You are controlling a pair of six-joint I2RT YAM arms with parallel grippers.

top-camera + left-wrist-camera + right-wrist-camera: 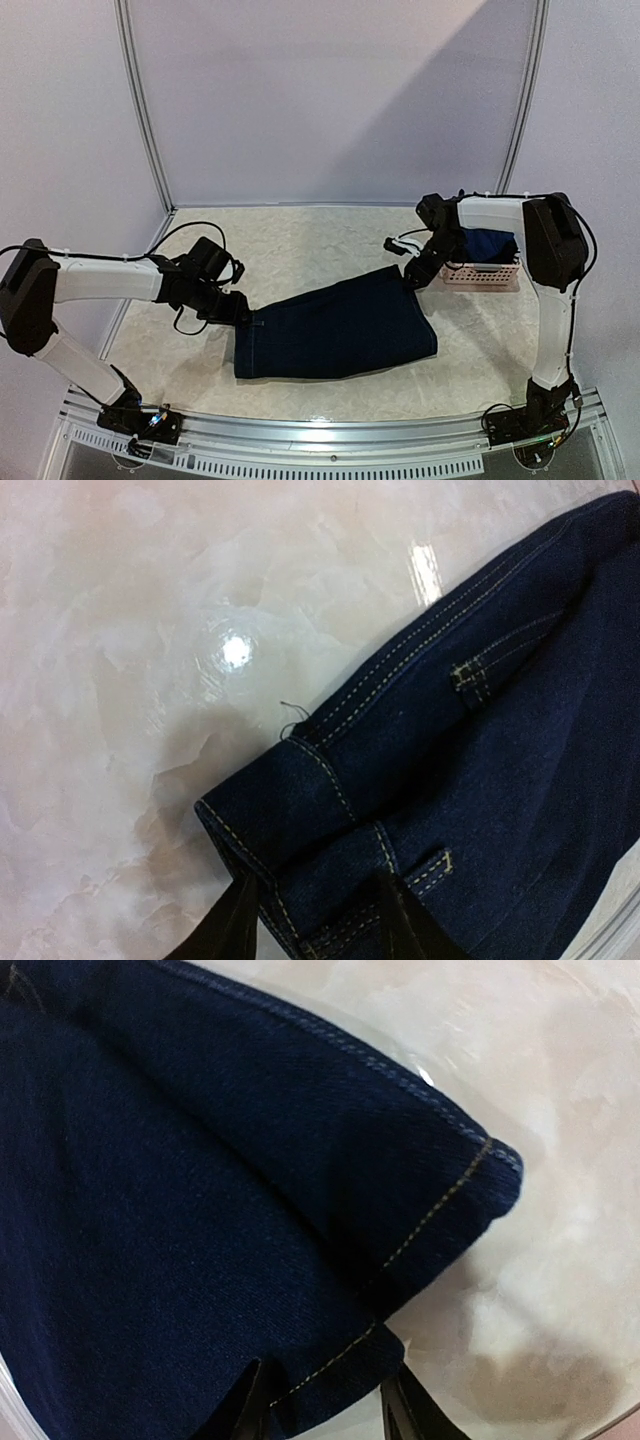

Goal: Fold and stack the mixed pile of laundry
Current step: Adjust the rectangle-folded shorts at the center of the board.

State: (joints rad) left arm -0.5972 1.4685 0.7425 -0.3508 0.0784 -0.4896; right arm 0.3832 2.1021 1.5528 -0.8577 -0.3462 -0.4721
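Two corners of the dark navy denim piece [335, 325], lying on the table [300, 240], sit between fingers: waistband corner at the left gripper [320, 915], hem corner at the right gripper [325, 1395]; whether either really pinches is not clear

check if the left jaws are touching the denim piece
Touching. The left wrist view shows the left gripper with jaws pressed against the denim piece at its waistband corner.
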